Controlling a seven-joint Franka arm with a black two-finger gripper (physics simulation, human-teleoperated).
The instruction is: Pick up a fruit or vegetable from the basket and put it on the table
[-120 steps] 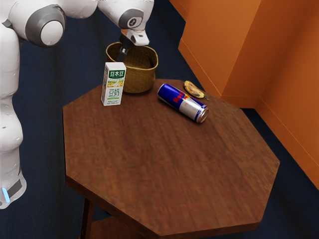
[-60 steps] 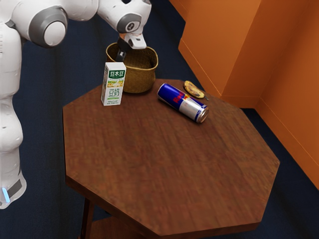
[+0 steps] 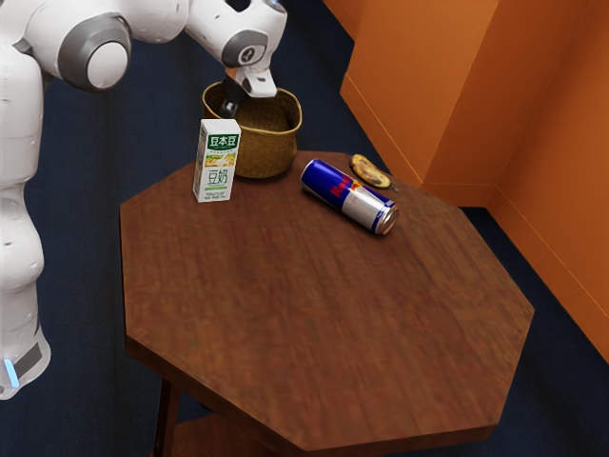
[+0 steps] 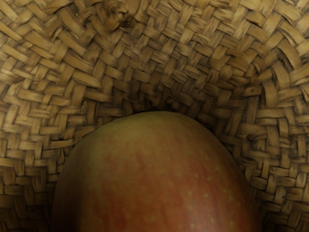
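Fruit (image 4: 159,179) (long axis unclear); inside basket (image 3: 269,152)

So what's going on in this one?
The robot arm has its gripper down in the woven basket, at a reddish-yellow fruit, perhaps an apple or mango. Whether it is held, I can't tell. It is not out on the table yet, where a drink carton, a lying can and a banana sit.

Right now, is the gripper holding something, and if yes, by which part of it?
It cannot be told. The gripper reaches into the basket, close to a reddish-yellow fruit, but whether it grips the fruit is unclear.
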